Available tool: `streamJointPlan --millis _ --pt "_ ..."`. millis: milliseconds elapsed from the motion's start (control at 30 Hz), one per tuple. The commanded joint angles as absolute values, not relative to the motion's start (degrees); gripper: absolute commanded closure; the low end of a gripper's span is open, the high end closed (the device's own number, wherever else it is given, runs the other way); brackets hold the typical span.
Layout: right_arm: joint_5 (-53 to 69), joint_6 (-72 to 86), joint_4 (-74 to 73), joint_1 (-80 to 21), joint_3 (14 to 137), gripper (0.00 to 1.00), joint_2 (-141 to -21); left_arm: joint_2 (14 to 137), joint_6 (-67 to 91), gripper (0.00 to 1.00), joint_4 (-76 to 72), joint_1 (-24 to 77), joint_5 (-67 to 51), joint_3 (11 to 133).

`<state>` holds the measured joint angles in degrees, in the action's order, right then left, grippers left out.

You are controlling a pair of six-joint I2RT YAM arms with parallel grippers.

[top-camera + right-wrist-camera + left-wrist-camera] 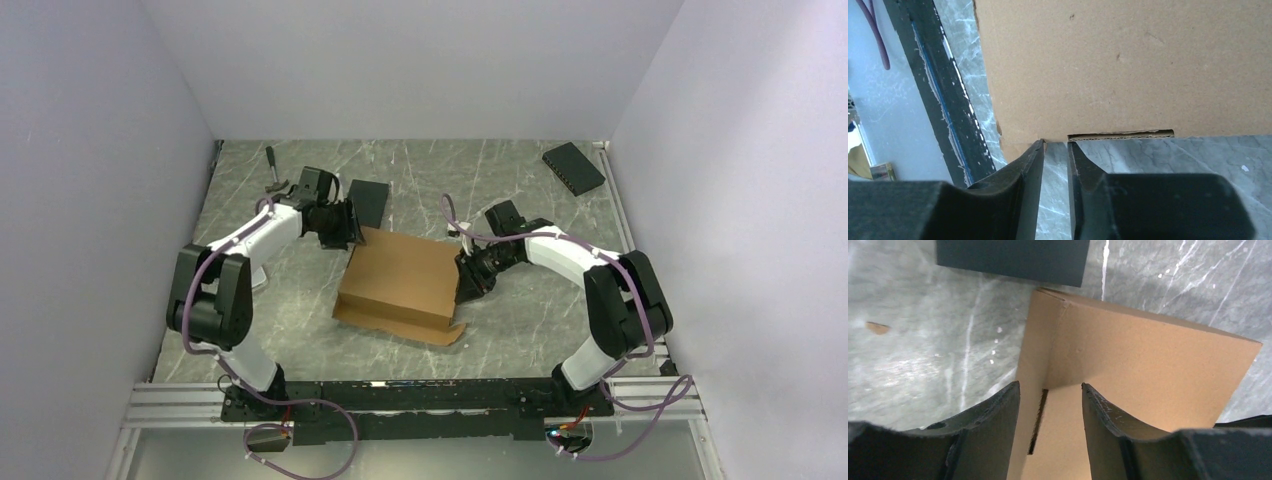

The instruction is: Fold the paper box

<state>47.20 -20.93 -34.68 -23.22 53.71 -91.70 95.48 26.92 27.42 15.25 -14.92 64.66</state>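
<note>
Paper box: plain brown, closed-looking, one flap lying flat; left end effector apart, right end effector nearly together, empty.

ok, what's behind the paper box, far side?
A flat black box lies just past the far left corner of the paper box. Whether they touch is hidden by the cardboard.
</note>
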Motion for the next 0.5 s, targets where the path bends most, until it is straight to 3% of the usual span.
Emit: streamJointPlan --millis 0,133,333,400,467 --pt "46.0 -23.9 -36.8 -22.9 54.1 0.70 -87.7 87.3 22.9 0.44 31.7 15.3 -8.3 67.1" --pt "44.6 -26.6 -38.5 -20.7 54.1 0.65 -82.5 75.6 21.1 0.36 32.8 15.3 -6.8 64.1" --pt "46.5 -35.4 -43.9 -19.2 55.7 0.56 -76.0 61.0 28.0 0.16 25.2 15.3 -22.3 53.1" --pt "48.2 -37.8 -45.0 -19.0 55.7 0.52 -73.7 57.9 32.9 0.18 19.9 15.4 -28.5 47.6" --pt "49.9 -39.4 -45.4 -18.9 55.6 0.47 -70.9 55.5 37.3 0.28 12.7 17.1 -33.9 41.6"
